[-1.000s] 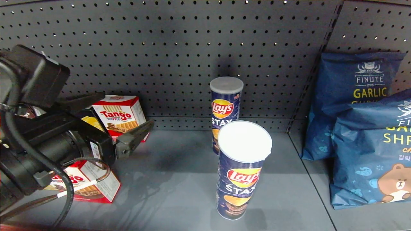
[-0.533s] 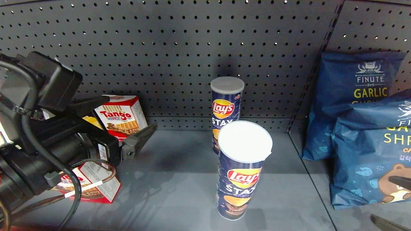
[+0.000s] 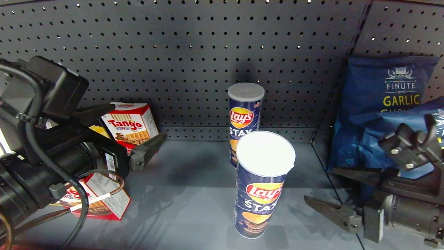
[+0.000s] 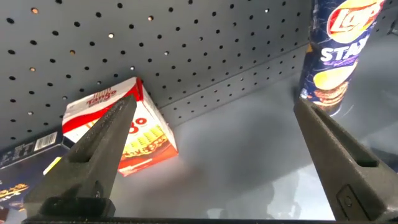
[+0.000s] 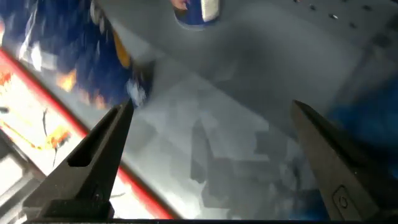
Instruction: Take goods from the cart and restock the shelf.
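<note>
- front chip can [image 3: 261, 194]: stands upright on the shelf [image 3: 194, 194], near its front edge, directly ahead of the rear chip can [image 3: 244, 118], which stands close to the pegboard back [image 3: 173, 52].
- long axis of both cans: vertical, with lids up and labels facing the shelf front.
- right gripper [image 3: 321, 184]: low over the shelf, to the right of the front chip can, near it but apart. jaws are spread wide and empty, tips directed toward the can's lower half.
- left gripper [image 3: 135, 121]: well to the left of the cans, beside the wafer boxes [image 3: 130, 125]. jaws are spread wide and empty.
- nearer arm: the right. judgement: any handling of the front chip can falls to it, by a sideways approach across the vertical axis.
- risk, judgement: a tall narrow can tips readily if one jaw touches first.
- snack bags [image 3: 381, 90]: at the shelf's right end, behind the right gripper.
</note>
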You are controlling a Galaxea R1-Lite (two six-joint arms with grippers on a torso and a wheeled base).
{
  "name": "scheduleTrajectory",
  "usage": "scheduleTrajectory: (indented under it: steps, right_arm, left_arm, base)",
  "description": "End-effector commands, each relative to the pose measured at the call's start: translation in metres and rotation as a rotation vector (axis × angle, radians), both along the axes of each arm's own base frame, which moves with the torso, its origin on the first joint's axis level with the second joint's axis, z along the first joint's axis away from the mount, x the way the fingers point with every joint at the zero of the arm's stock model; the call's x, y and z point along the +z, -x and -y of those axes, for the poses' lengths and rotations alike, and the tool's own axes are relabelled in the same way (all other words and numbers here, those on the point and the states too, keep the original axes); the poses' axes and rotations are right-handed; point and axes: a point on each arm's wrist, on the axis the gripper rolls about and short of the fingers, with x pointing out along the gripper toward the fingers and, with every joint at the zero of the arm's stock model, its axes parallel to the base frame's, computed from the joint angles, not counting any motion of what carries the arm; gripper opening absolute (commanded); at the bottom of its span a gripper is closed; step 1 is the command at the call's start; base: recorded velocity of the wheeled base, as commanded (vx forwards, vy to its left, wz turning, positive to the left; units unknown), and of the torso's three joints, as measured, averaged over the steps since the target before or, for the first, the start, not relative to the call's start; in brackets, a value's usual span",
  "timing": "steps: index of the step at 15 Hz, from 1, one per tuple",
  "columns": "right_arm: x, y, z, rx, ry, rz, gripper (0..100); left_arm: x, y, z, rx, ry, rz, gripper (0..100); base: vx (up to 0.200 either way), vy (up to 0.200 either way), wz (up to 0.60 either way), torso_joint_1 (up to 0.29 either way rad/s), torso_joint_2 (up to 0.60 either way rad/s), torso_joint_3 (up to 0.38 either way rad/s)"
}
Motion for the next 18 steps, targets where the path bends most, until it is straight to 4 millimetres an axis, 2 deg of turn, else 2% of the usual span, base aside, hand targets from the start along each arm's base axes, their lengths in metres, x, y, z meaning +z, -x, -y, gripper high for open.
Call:
scheduleTrajectory:
  steps: [1, 9, 18]
  right_arm:
    - [-0.016, -0.01, -0.023, 0.037, 0.058, -0.056, 100]
    - [-0.022, -0.014, -0.028, 0.035, 0.085, -0.071, 100]
    - [-0.026, -0.021, -0.044, 0.048, 0.109, -0.084, 100]
  left_arm:
    - [-0.001, -0.001, 0.0, 0.002, -0.002, -0.005, 100]
    - [-0.004, -0.005, 0.004, -0.001, -0.01, -0.016, 100]
    - [-0.005, -0.005, 0.004, -0.003, -0.012, -0.018, 100]
  base:
    - [0.0, 0.0, 0.0, 0.0, 0.0, 0.0]
    - [0.0, 0.0, 0.0, 0.0, 0.0, 0.0]
    - [0.0, 0.0, 0.0, 0.0, 0.0, 0.0]
